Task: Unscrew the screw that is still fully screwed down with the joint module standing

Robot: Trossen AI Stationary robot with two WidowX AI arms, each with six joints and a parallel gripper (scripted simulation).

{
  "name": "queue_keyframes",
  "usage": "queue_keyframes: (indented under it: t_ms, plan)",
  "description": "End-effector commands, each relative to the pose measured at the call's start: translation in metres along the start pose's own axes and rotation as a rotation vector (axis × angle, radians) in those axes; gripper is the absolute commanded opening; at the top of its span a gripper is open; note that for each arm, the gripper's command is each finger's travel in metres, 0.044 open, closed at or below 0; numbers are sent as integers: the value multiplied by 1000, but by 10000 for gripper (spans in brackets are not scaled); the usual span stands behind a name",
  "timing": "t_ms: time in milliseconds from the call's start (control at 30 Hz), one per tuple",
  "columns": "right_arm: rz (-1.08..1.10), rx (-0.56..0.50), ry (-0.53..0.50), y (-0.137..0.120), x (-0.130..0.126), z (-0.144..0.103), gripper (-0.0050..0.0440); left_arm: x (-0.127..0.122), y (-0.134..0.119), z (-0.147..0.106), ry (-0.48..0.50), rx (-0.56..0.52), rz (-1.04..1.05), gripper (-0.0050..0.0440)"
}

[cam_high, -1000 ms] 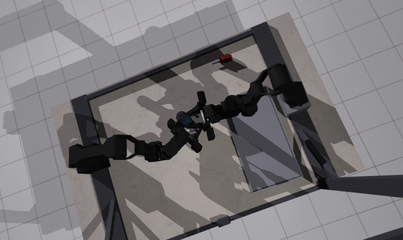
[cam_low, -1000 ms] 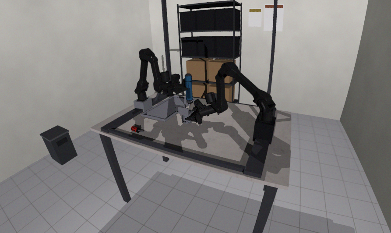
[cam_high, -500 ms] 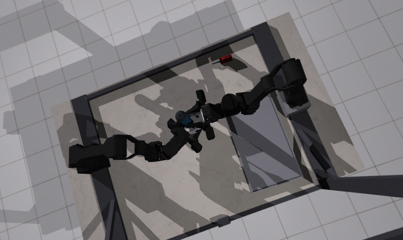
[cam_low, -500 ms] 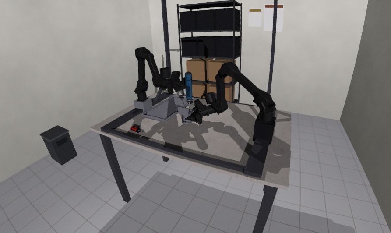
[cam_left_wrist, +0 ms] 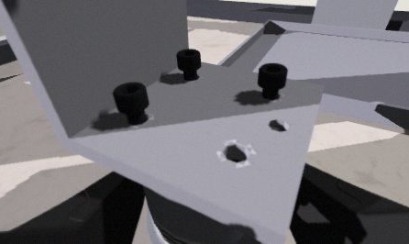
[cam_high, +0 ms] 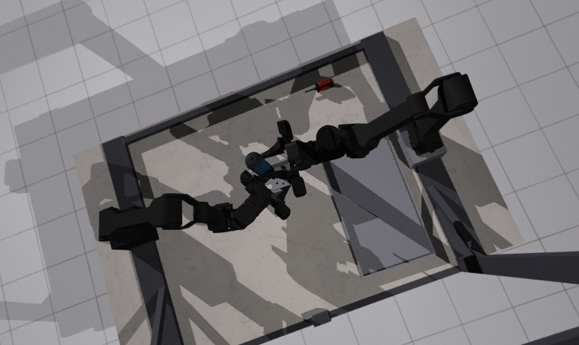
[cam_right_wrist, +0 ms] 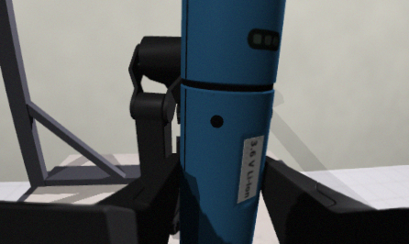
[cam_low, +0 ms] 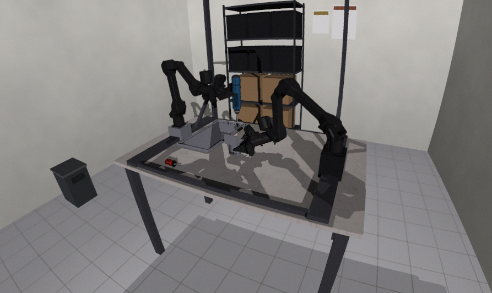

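- The joint module (cam_low: 232,151) (cam_left_wrist: 169,216) stands upright in the middle of the table (cam_high: 308,273) (cam_low: 276,182).
- The bracket (cam_high: 279,184) (cam_low: 231,139) (cam_left_wrist: 185,133) sits on top of it, with its tall wall going up.
- The left gripper (cam_high: 272,185) (cam_low: 238,148) (cam_left_wrist: 207,161) has its jaws clamped on the joint module, under the bracket, one finger on each side.
- The right gripper (cam_high: 263,165) (cam_low: 233,92) (cam_right_wrist: 219,162) has its jaws clamped on the blue barrel of the electric screwdriver (cam_high: 259,163) (cam_low: 236,94) (cam_right_wrist: 226,115).
- That tool is up above the bracket, with its thin bit pointing down. The bit is not on any of the three screws.
- Three black screws (cam_left_wrist: 131,97) (cam_left_wrist: 189,60) (cam_left_wrist: 272,75) stand up high in the bracket. Their heads are off the flat part.
- A bigger hole (cam_left_wrist: 236,153) nearer the left wrist camera has no screw in it. I cannot tell where its screw is.
- A small hole (cam_left_wrist: 279,125) is just beside it.
- The gray tray (cam_high: 361,275) (cam_low: 193,147) (cam_left_wrist: 346,36) is on the table, to the left of the joint module in the exterior view.
- A little red screwdriver (cam_high: 324,84) (cam_low: 169,162) lies on the near left part there.
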State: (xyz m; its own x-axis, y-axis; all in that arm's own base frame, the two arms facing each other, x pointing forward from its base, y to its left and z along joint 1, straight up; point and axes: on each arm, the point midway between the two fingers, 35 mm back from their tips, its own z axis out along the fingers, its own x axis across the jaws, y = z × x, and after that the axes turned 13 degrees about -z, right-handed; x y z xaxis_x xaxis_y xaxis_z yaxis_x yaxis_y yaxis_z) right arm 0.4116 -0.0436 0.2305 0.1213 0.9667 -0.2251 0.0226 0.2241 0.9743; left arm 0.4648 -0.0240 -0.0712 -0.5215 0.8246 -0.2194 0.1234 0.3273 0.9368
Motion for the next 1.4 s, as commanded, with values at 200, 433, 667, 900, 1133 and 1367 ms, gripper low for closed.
queue_keyframes:
  t_ms: [200,433,667,900,1133,1367]
  plan:
    - [-2,-68,-16,30,-7,2,161,-5,7,0,-8,-13,-13,244]
    - [0,-60,-14,26,-6,1,161,-5,7,0,-8,-13,-13,268]
    - [-2,-80,-18,41,-10,-2,161,-5,7,0,-8,-13,-13,436]
    - [-2,-80,-18,50,-12,-2,161,-7,12,-5,-10,-20,-23,440]
    - [-2,-80,-18,63,-15,-3,161,-7,11,-20,-10,-19,-24,440]
    - [-2,-82,-18,65,-15,-3,161,-6,10,-49,-10,-17,-24,440]
